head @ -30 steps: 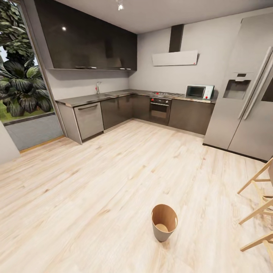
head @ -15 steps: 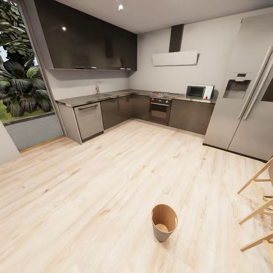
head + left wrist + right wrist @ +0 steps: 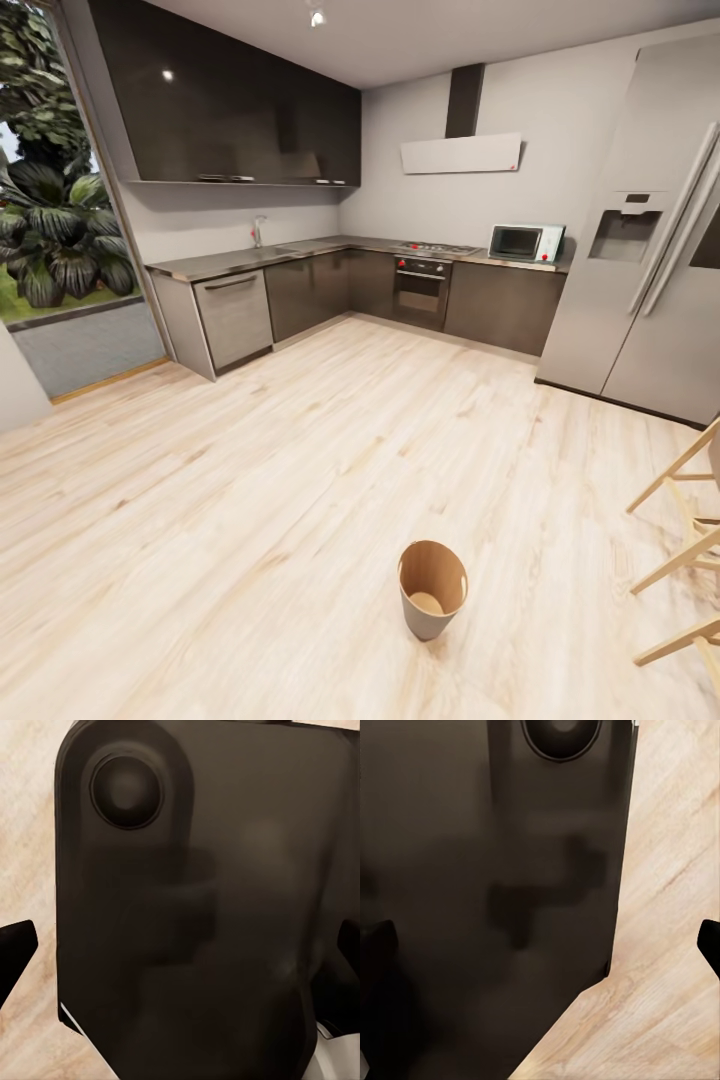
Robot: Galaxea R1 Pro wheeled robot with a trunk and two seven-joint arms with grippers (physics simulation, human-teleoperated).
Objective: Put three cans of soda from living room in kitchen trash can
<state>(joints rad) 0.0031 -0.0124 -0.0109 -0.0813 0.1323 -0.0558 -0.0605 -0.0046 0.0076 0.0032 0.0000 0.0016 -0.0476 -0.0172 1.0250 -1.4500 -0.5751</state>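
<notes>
I am in the kitchen, on its pale wood floor (image 3: 300,480). The trash can (image 3: 432,590), a small round light-brown bin with no lid, stands upright on the floor low in the head view, right of centre. Its brown inside and pale bottom are visible. The soda cans are out of view. In the left wrist view my left gripper (image 3: 180,952) is open, its dark fingertips (image 3: 15,956) far apart, with a dark part of the robot's body behind them. My right gripper (image 3: 540,945) is open too, holding nothing, over the same floor.
Dark grey cabinets (image 3: 300,290) with a counter run along the far walls, with a built-in oven (image 3: 423,292) and a microwave (image 3: 523,242). A steel fridge (image 3: 650,240) stands at the right. Wooden stool legs (image 3: 690,560) reach in at the right edge. A glass door (image 3: 55,220) is at the left.
The whole picture has shifted very slightly, so the camera moved a little. The trash can and everything else stay where they were.
</notes>
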